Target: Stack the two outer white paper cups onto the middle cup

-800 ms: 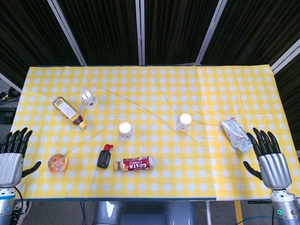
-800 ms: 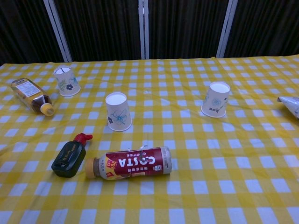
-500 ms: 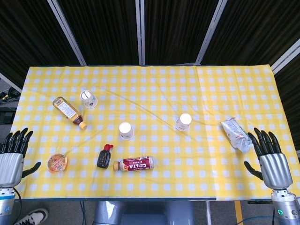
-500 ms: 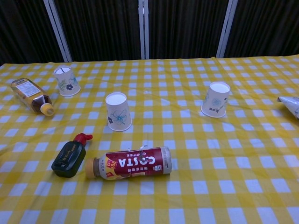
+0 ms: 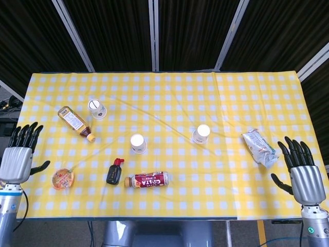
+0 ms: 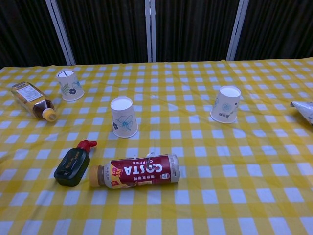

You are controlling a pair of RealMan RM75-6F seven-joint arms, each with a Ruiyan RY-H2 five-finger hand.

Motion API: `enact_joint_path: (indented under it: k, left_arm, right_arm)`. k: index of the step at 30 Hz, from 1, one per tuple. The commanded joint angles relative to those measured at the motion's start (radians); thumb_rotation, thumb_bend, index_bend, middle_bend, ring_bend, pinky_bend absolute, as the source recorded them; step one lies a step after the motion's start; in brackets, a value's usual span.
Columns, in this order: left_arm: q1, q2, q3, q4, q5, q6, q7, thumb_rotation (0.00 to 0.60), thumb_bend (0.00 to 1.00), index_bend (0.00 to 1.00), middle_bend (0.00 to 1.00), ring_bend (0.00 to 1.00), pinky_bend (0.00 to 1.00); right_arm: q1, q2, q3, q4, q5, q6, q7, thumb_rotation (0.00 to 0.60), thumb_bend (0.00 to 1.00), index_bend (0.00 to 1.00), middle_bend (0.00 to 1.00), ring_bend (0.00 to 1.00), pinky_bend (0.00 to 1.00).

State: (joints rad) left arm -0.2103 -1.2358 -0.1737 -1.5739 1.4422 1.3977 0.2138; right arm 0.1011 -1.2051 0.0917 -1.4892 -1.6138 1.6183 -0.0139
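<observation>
Presently nothing is held: left hand (image 5: 16,159) and right hand (image 5: 303,175) are spread at the table edges, paper cups (image 5: 138,143) left standing inverted, ready for stacking.

I see three cups (image 5: 138,143) standing apart on the counter (image 5: 169,98); my left hand (image 5: 19,160) and right hand (image 5: 303,177) hover empty, fingers (image 5: 295,149) spread.

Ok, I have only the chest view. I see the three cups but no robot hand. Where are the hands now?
Observer: The left robot hand hovers at the left edge of the table, fingers spread, holding nothing.
Operator: And the right one?
Observer: The right robot hand is at the right edge, also spread and empty, close to the snack bag.
Operator: Is something near the left hand that I cannot see?
Observer: Yes, a small round food cup stands beside it, near the front edge.
</observation>
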Motion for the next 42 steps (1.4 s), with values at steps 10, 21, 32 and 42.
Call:
enact_joint_path:
  k: [10, 21, 32, 42]
  left_arm:
    - [-0.317, 0.015, -0.187, 0.1, -0.32, -0.416, 0.092, 0.6, 0.16, 0.18, 0.0, 0.0, 0.0]
    - [-0.55, -0.126, -0.199, 0.407, -0.523, -0.682, 0.171, 0.6, 0.23, 0.27, 0.0, 0.0, 0.0]
    - [-0.691, -0.283, -0.168, 0.674, -0.628, -0.848, 0.187, 0.6, 0.24, 0.27, 0.0, 0.0, 0.0]
    - [-0.77, -0.384, -0.144, 0.847, -0.654, -0.915, 0.175, 0.6, 0.24, 0.28, 0.0, 0.0, 0.0]
  right_arm:
    - [0.007, -0.003, 0.022, 0.027, 0.052, -0.029, 0.011, 0.6, 0.1, 0.05, 0.0, 0.0, 0.0]
    - [0.018, -0.013, 0.036, 0.069, 0.106, -0.074, 0.025, 0.6, 0.1, 0.05, 0.0, 0.0, 0.0]
    - [0.013, -0.007, 0.047, 0.08, 0.123, -0.068, 0.04, 0.6, 0.1, 0.05, 0.0, 0.0, 0.0]
    - [0.012, -0.006, 0.048, 0.081, 0.132, -0.073, 0.042, 0.6, 0.1, 0.05, 0.0, 0.0, 0.0]
